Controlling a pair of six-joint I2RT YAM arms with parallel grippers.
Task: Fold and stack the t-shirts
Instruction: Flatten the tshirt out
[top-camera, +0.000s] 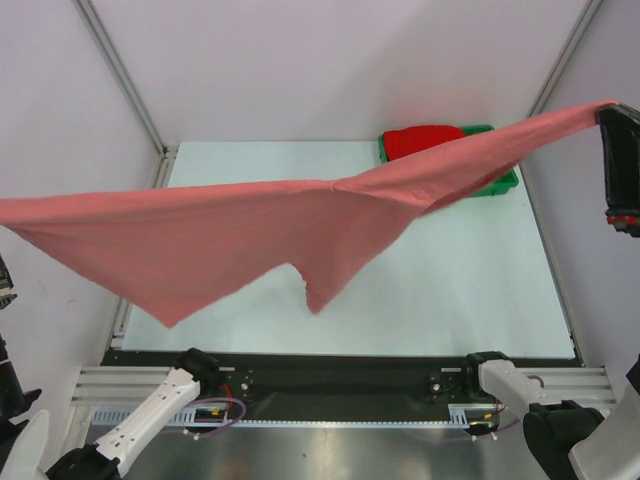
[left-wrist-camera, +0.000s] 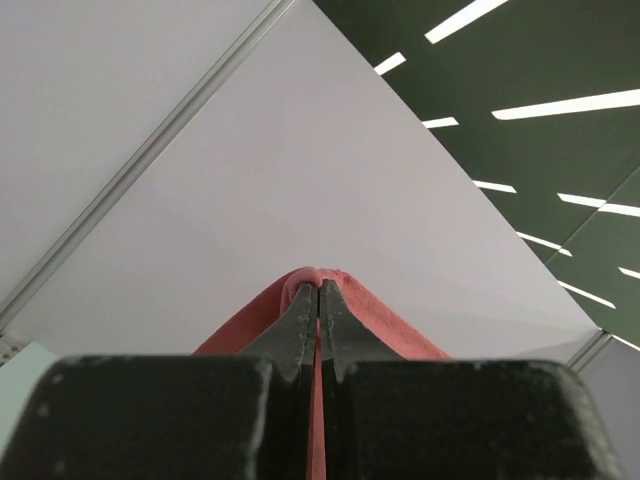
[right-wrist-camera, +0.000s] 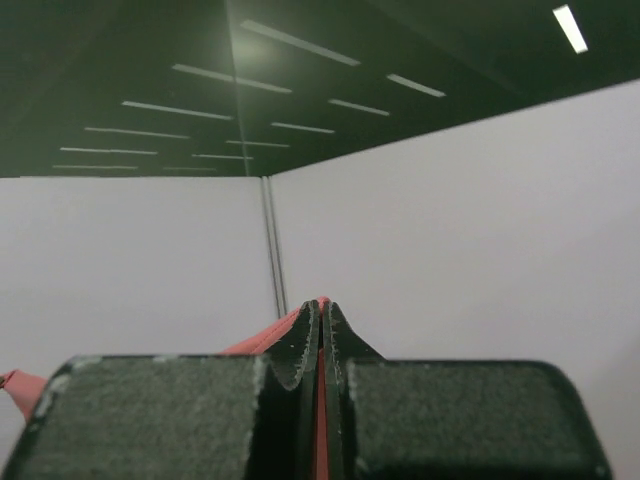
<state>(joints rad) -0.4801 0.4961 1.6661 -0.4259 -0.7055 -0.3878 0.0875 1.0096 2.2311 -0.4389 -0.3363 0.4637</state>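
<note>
Salmon shirt (top-camera: 230, 235) – L end cut off at frame edge. Red shirt (top-camera: 420, 140) & green tray (top-camera: 503, 183) partly hidden behind it – tray contents can't tell.

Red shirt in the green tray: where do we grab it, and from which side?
Likely from above: pinch the top of the red shirt, which lies heaped inside the green tray, whose walls block side approaches. The salmon shirt, stretched between left gripper and right gripper, hides its near edge; lay that down first.
</note>
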